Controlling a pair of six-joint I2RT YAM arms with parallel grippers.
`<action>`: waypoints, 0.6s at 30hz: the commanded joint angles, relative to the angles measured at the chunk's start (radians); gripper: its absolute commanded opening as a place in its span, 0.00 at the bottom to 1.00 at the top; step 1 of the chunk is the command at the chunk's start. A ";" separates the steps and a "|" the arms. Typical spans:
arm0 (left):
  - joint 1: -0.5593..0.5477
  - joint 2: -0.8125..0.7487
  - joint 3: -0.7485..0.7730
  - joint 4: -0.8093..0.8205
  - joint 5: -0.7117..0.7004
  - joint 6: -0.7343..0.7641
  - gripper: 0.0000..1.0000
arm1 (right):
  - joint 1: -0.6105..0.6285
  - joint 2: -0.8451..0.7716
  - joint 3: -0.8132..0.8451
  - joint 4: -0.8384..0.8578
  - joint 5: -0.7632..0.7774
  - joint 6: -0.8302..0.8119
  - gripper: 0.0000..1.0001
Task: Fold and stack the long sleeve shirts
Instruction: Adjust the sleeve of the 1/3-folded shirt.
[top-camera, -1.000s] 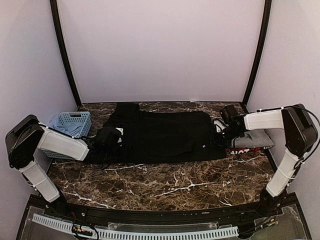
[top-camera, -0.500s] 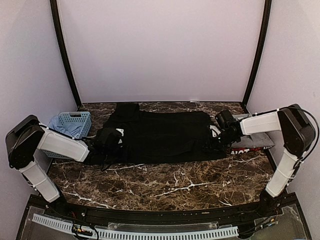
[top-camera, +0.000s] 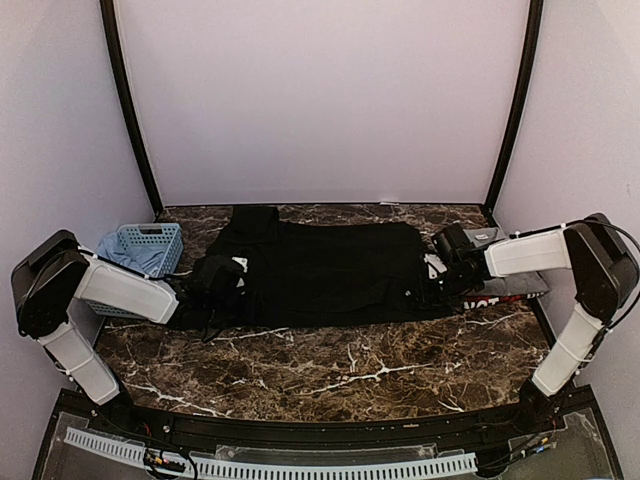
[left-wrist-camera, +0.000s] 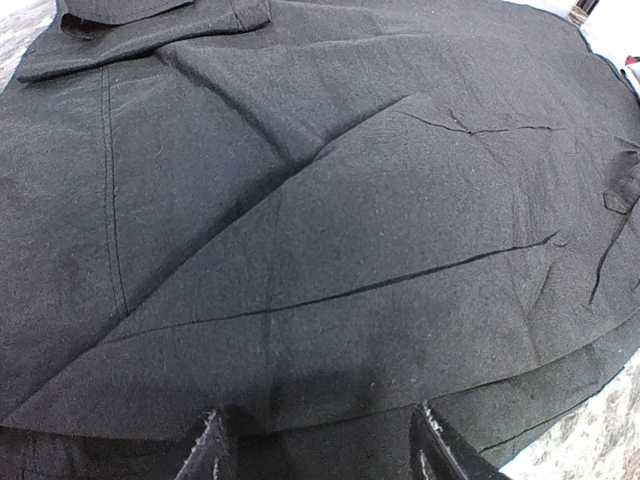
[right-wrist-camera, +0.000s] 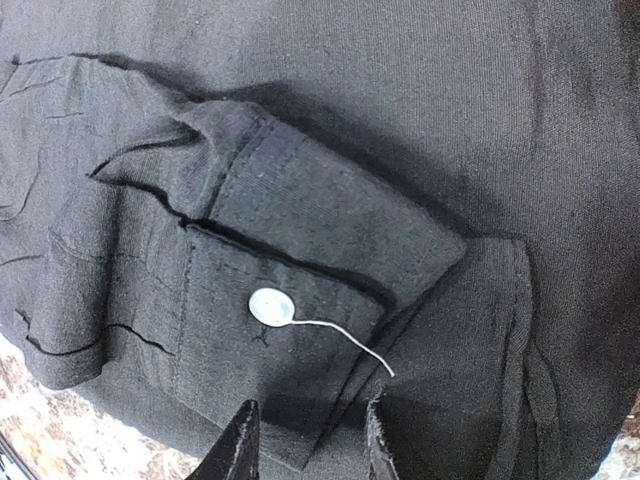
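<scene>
Black long sleeve shirt (top-camera: 330, 265), spread flat along the marble table (top-camera: 330, 365); grey shirt (top-camera: 520, 285) at its right end, blue lattice basket (top-camera: 150, 240) far left. Overhead: left gripper (top-camera: 215, 278) at the black shirt's left edge, right gripper (top-camera: 435, 278) at its right. Left wrist: fingers apart over smooth cloth, nothing clamped. Right wrist: fingers narrowly apart astride the buttoned cuff (right-wrist-camera: 300, 290), seemingly not closed on it. Handling advised: pinch the cuff's full thickness, clear of the loose thread (right-wrist-camera: 345, 340), then draw the sleeve inward without rucking the body.

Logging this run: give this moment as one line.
black shirt: spread out | left tool: open at its edge | right tool: open over cuff
</scene>
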 joint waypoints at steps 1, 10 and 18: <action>-0.009 -0.007 -0.015 0.007 -0.003 -0.004 0.61 | 0.023 -0.001 -0.027 0.028 0.022 0.027 0.33; -0.009 -0.003 -0.016 0.008 -0.005 -0.005 0.61 | 0.063 0.012 -0.039 0.054 0.059 0.056 0.23; -0.009 -0.001 -0.016 0.008 -0.007 -0.004 0.61 | 0.065 -0.037 -0.041 0.052 0.088 0.064 0.00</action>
